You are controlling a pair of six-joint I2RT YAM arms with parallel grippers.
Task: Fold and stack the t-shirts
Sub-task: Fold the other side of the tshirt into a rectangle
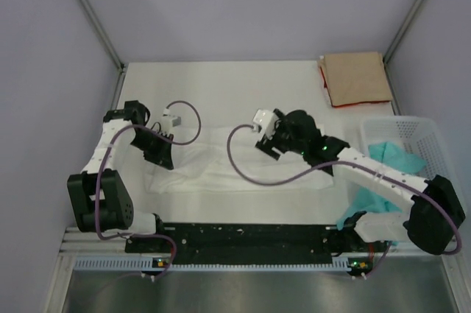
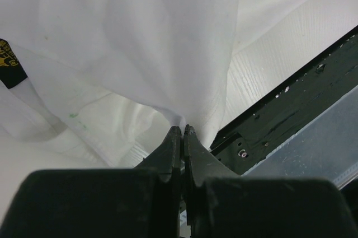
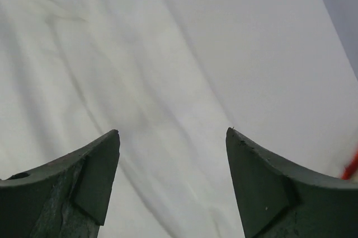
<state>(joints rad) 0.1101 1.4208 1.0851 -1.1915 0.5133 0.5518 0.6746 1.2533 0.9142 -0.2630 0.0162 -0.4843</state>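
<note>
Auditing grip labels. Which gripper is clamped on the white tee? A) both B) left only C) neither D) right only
B: the left gripper is shut, with a fold of the white tee drawn into its tips, while the right gripper stands open over the cloth, holding nothing.

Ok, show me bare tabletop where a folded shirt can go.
Widest bare patch: the white tabletop behind the spread white cloth t-shirt, left of the folded tan t-shirt. A narrow strip runs between the white shirt and the black front rail. Crowded: the right side, with the white mesh basket.
</note>
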